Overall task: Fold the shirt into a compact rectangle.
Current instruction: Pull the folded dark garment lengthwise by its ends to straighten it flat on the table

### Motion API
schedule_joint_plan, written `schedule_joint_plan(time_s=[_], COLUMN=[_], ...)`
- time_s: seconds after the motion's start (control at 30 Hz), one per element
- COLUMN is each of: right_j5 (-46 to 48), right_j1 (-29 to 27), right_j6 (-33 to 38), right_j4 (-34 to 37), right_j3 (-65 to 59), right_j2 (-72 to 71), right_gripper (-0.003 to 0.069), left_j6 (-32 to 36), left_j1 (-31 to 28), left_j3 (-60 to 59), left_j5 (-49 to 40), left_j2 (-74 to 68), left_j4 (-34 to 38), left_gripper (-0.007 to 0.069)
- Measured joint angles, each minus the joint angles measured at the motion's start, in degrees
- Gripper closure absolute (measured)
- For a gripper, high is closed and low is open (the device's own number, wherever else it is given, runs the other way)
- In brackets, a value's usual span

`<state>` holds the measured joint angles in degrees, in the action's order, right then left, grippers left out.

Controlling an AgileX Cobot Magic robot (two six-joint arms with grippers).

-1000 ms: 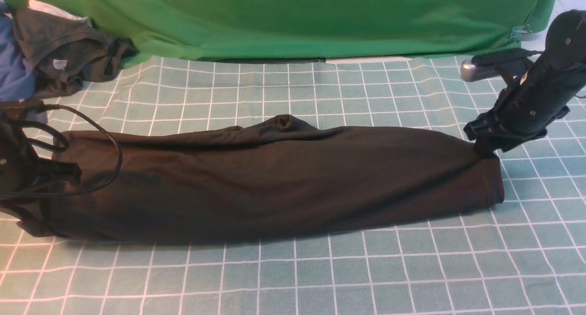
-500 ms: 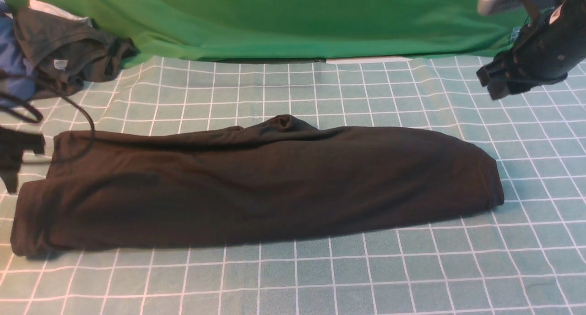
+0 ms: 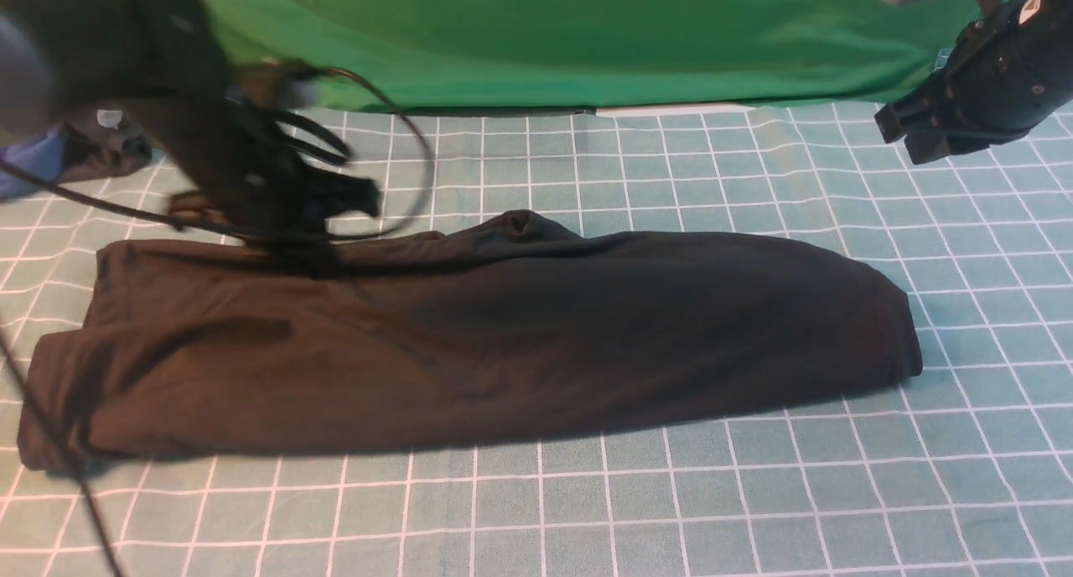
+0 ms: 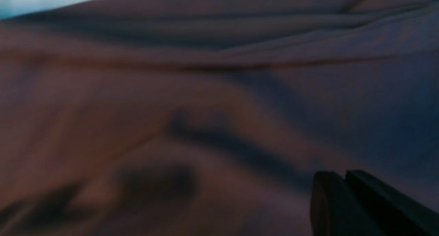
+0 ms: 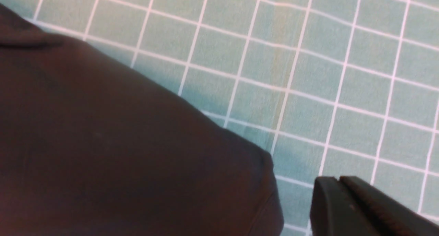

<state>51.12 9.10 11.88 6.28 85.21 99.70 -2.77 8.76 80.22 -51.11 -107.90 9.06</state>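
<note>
The shirt (image 3: 503,334) lies across the middle of the table (image 3: 754,493) as one long dark band, folded along its length, with a small hump on its far edge near the centre. Both ends now lie free. A second ago each gripper was down at an end of the band, and both have since let go and left.

The left end has settled into a stepped corner, the upper layer set back from the lower. The right end is rounded and flat.

The left gripper (image 3: 312,254) has swung inward and shows blurred at the band's far edge, left of the hump. In its wrist view the fingers (image 4: 329,195) are pressed together close above the cloth, with nothing seen between them.

The right gripper (image 3: 901,137) has lifted off to the far right, well apart from the shirt. It too is pressed together and empty (image 5: 337,188).

The lengthwise fold looks finished and released, so shortening the band end to end seems to be what remains. The left gripper is probably moving to tidy or retake the far edge first.
</note>
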Motion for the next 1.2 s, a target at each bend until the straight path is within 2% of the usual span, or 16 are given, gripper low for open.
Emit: schedule_joint_plan(time_s=[0.2, 0.33, 0.47, 0.53, 0.67, 0.9, 1.0, 1.13, 1.2], right_j5=[2.7, 3.44, 3.75, 3.82, 4.45, 6.97, 9.11, 11.9, 10.86], right_j1=[0.0, 0.11, 1.75, 2.52, 4.54, 4.34, 2.76, -0.61, -3.29], right_j6=[0.0, 0.0, 0.0, 0.15, 0.71, 0.88, 0.82, 0.82, -0.14], right_j4=[0.35, 1.54, 2.2, 2.34, 2.56, 0.91, -0.24, -0.93, -1.01], right_j3=[0.0, 0.0, 0.0, 0.0, 0.0, 0.0, 0.0, -0.39, -2.48], right_j2=[0.0, 0.0, 0.0, 0.0, 0.0, 0.0, 0.0, -0.07, -0.09], right_gripper=[0.0631, 0.063, 0.0624, 0.0622, 0.062, 0.0618, 0.0605, 0.0542, 0.0456], left_j6=[0.0, 0.0, -1.49, -3.03, -3.9, 5.58, 6.98, 7.43, 6.36], left_j1=[3.27, 3.1, 2.07, 1.55, -0.59, -3.17, -3.72, -3.77, -3.77], left_j3=[-0.05, -0.05, -0.05, 0.27, 3.72, 6.28, 2.15, -7.12, -16.08], left_j5=[9.22, 16.2, 27.82, 29.02, 25.02, 6.38, 4.36, 4.97, 6.19], left_j2=[-7.22, -9.97, -11.52, -11.59, -10.75, -2.45, 2.85, 9.72, 12.68], left_j4=[1.49, 1.49, 1.93, 2.43, 4.13, 4.19, 3.69, 3.02, 2.92], left_gripper=[0.062, 0.0617, 0.0617, 0.0617, 0.0615, 0.0613, 0.0613, 0.0613, 0.0613])
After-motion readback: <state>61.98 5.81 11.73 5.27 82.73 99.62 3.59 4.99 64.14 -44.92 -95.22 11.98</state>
